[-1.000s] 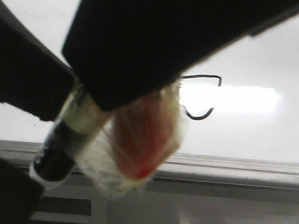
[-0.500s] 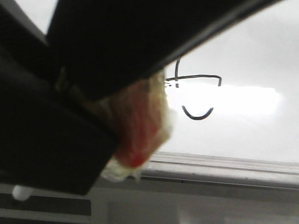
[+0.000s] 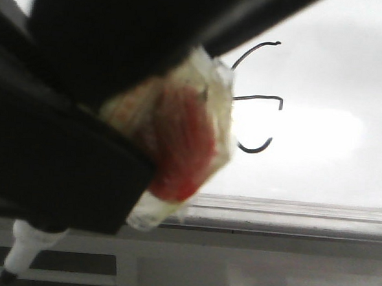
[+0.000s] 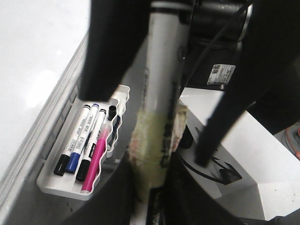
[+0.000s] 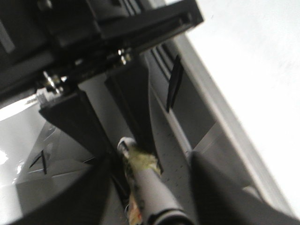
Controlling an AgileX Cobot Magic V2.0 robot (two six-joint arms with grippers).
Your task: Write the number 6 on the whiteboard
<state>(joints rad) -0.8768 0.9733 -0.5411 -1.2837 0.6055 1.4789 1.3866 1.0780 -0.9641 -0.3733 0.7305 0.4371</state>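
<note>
Here | left hand (image 4: 154, 140) clamped on taped marker (image 4: 157, 108) | right hand state cannot tell | number 6 (image 3: 258, 98) on whiteboard (image 3: 338, 74), partly hidden; bare board right, grey rail (image 3: 290, 211) below | pen tray (image 4: 61, 180) beside rail.

The left gripper (image 4: 154, 117) had long matte-black plastic fingers (image 4: 110, 47), flat-sided and tapering toward their ends. Behind the right gripper's fingers sat a black housing with a thin black cable looping across it and a small white printed label (image 4: 221, 75). The left gripper showed black wedge-shaped fingers (image 5: 77, 122) under a black crossbar, with bright metal screws (image 5: 51, 80) beside them.
</note>
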